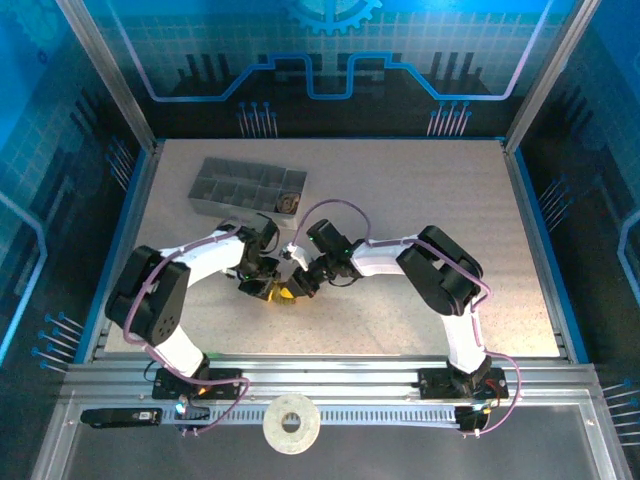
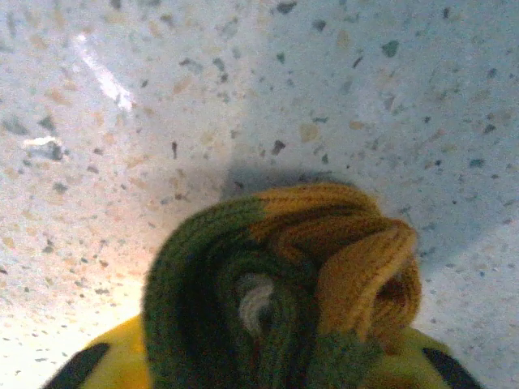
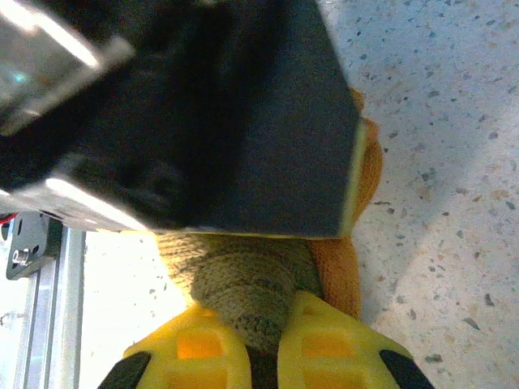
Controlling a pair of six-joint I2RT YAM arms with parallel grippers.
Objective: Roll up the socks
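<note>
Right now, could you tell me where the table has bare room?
The widest bare patch lies between the right arm and the speckled beige table's far edge, right of the grey compartmented tray. It is crowded at the centre, where the left gripper and right gripper meet on the olive-green and mustard knitted sock.

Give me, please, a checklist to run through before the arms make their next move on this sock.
1. Right gripper shut on the green sock: ok.
2. Left gripper clamped on it: cannot tell; the roll sits between its fingers.
3. Roll tucked in: not ok; the mustard end sticks out.
4. Tray apart from both grippers: ok.
5. Second sock in the tray's end compartment: cannot tell; something brown lies there.
</note>
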